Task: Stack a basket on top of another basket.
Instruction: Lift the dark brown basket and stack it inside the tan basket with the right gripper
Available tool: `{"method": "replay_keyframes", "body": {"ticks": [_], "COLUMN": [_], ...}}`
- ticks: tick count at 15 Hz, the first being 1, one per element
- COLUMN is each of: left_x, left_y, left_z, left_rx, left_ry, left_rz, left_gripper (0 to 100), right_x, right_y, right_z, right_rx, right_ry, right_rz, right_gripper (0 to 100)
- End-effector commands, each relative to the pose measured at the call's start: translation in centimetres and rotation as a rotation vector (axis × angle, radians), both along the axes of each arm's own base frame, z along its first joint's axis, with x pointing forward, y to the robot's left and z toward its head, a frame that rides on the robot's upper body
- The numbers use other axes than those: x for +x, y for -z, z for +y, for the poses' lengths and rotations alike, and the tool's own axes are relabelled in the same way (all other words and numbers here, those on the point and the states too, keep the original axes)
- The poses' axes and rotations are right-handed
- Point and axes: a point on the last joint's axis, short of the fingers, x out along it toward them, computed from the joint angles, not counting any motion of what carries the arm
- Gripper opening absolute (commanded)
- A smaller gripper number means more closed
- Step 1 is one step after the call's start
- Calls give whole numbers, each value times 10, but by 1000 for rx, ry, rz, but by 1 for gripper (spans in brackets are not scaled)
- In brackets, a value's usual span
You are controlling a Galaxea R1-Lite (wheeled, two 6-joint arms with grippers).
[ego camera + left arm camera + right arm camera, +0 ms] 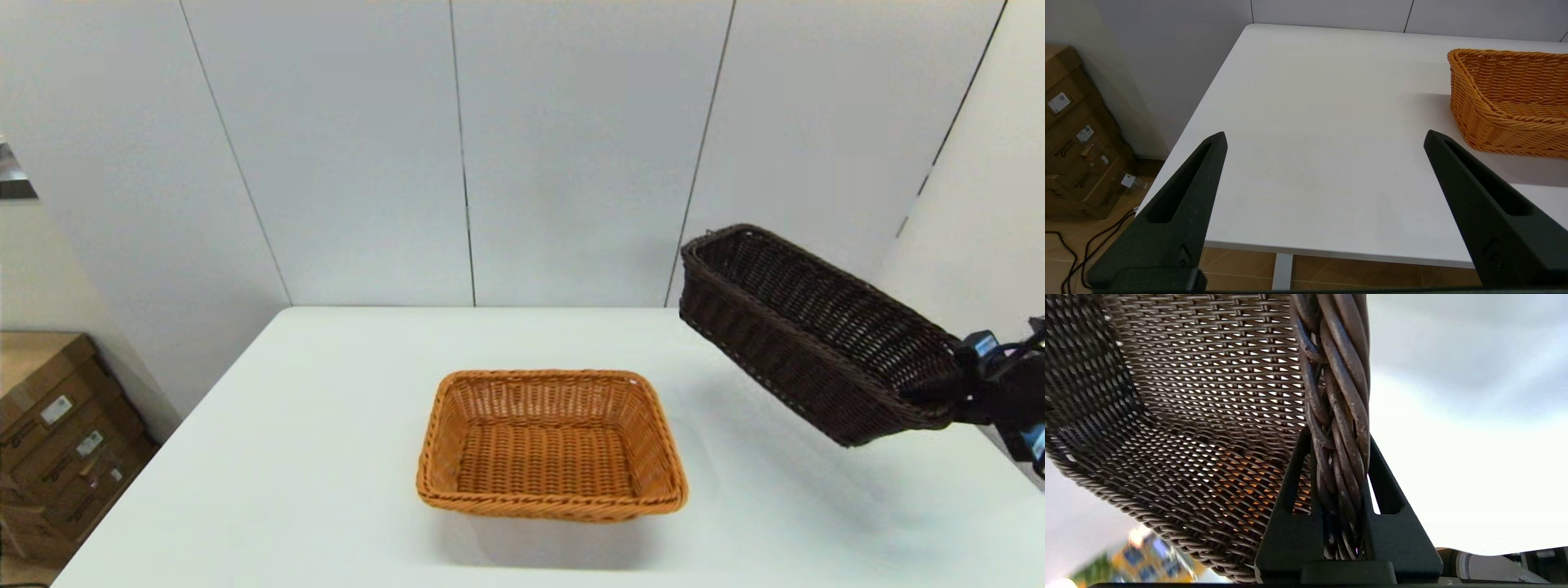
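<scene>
White wall panels with thin dark seams stand behind a white bench [326,457], and on its middle sits the orange-tan basket [551,445], flat on its base with its mouth up and nothing inside.

Off to the robot's right, the dark brown basket [804,331] hangs in the air above the bench's right part, well apart from the orange-tan one and higher than it. It is tilted, its far end raised toward the wall and its near end lower, its open side turned up and away from the middle of the bench. The right claw [939,390] grips it at the near end, by the right edge of the head view. In the right wrist view the two black fingers [1290,522] are closed narrowly on the braided rim [1337,400], one on each side of the twisted strands, and orange shows through the open weave of the basket's wall.

The left claw [1325,139] hovers over the bench's near left corner, its fingers spread wide with nothing between them; the orange-tan basket lies off to one side of it.

Beyond the bench's left edge, brown cardboard boxes [57,425] are stacked on the floor. They carry white labels and dark print, too small to read. Dark cables [1081,245] trail on the tan floor near them.
</scene>
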Motion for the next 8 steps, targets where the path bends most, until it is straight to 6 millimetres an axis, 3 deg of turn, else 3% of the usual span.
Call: {"method": "replay_keyframes", "body": {"ticks": [1,5,8], "left_x": [0,0,0], "left_y": [0,0,0], "left_z": [0,0,0], "left_rx": [-1,-1,-1], "left_ry": [-2,0,-2], "left_rz": [-1,-1,-1], "left_gripper": [100,100,100], "right_x": [-15,-21,-17], "right_y": [-27,-32,-39], "right_z": [30,68,94], "right_rx": [-24,-109,-132], "right_ry": [-152,-444,-566], "right_rz": [-102,-122,-149], "right_gripper": [0,0,0]}}
